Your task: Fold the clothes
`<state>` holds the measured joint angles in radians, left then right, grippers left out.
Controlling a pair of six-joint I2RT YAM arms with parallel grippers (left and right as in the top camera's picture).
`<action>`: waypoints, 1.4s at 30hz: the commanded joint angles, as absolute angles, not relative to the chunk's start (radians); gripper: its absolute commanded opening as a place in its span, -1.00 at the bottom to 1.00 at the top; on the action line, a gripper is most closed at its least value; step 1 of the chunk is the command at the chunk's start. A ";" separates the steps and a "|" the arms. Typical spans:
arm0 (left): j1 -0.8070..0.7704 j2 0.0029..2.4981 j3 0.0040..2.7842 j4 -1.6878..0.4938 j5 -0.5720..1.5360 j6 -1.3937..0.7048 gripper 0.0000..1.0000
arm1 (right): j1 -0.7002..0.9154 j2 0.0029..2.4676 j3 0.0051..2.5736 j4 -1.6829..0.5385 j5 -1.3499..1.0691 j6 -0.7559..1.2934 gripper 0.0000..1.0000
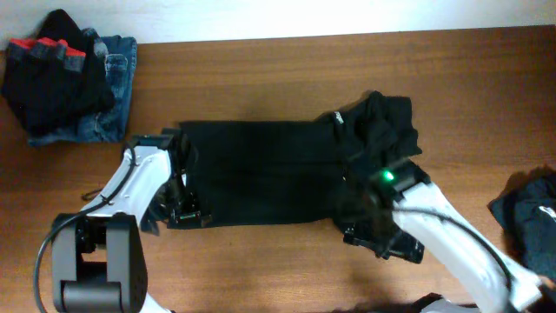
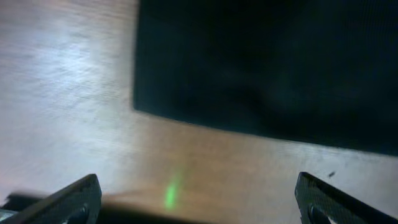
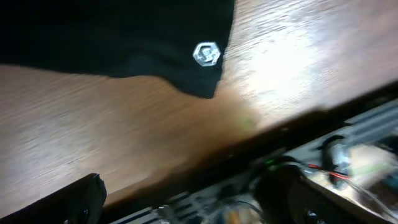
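Overhead, upper left of frame: a pile of garments (image 1: pixel 61 78) sits on the wooden table (image 1: pixel 261 69), black pieces with red trim lying on blue jeans (image 1: pixel 117 65).

Centre: we note the black top (image 1: pixel 261 174) spread flat as a wide rectangle. Its right end is bunched into a rumpled heap (image 1: pixel 382 126).

The left gripper (image 1: pixel 185 211) is at the lower left corner of the top. In the left wrist view its fingers (image 2: pixel 68 199) stand spread wide at the two bottom corners of the frame, with only bare wood and a green light spot (image 2: pixel 169 193) between them. The top's edge lies just above.

The right gripper (image 1: pixel 382 242) is at the lower right corner of the top, jaws apart and holding nothing. In the right wrist view the fabric hangs in the upper left and bears a small silver hexagonal emblem (image 3: pixel 207 54).

Right edge of the overhead frame: a separate dark garment (image 1: pixel 530 217), well apart from the top.
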<state>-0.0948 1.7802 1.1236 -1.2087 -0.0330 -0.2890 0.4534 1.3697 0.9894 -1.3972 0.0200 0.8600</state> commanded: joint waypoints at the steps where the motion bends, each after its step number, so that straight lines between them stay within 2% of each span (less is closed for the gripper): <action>1: -0.096 1.758 1.082 -1.154 0.025 -0.303 0.98 | 0.464 1.276 0.930 -1.356 -0.027 0.926 0.97; 6: -0.096 1.758 1.076 -1.123 0.034 -0.302 0.98 | 0.464 1.242 0.841 -1.278 -0.087 0.942 0.97; 13: -0.096 1.758 1.076 -1.110 0.034 -0.302 0.98 | 0.463 1.242 0.669 -1.056 -0.078 0.979 0.98; 19: -0.096 1.758 1.076 -1.102 0.034 -0.302 0.98 | 0.463 1.242 0.636 -1.031 0.014 0.982 0.97; 33: -0.096 1.758 1.076 -1.099 0.033 -0.302 0.98 | 0.462 1.268 0.616 -0.922 0.014 1.005 0.98; 42: -0.096 1.758 1.076 -1.095 0.031 -0.302 0.98 | 0.316 1.284 0.592 -0.923 0.011 0.977 0.97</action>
<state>-0.0948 1.7802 1.0805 -1.0985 0.0200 -0.2893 0.3683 1.2781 0.6155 -0.9257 -0.0071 0.9909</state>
